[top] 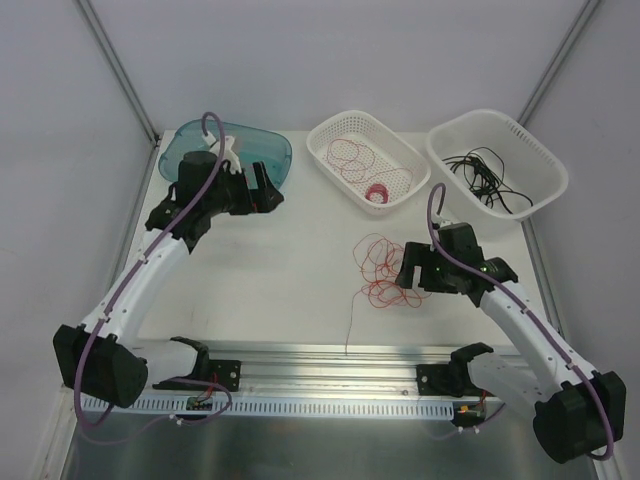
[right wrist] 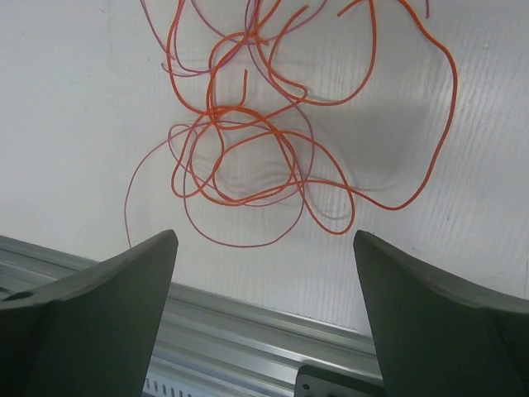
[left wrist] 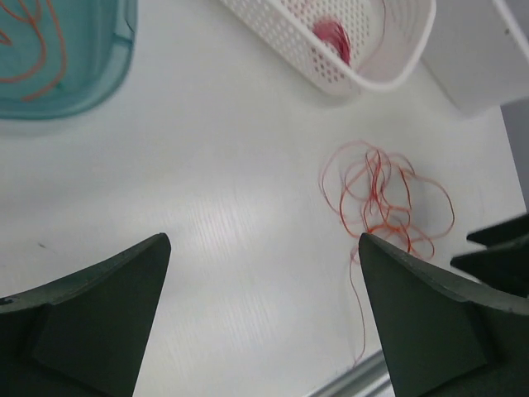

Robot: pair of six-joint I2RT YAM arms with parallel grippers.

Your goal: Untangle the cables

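A loose tangle of thin red and orange cables lies on the white table right of centre; in the right wrist view the cables loop just ahead of the fingers. My right gripper hovers at the tangle's right edge, open and empty. My left gripper stands open beside the teal bin, far from the tangle, with nothing between its fingers. An orange cable lies in the teal bin. Black cables sit in the right white basket, and a red cable in the middle one.
The middle white basket also holds a small pink spool. The right white basket stands at the back right. An aluminium rail runs along the near edge; one thin strand trails toward it.
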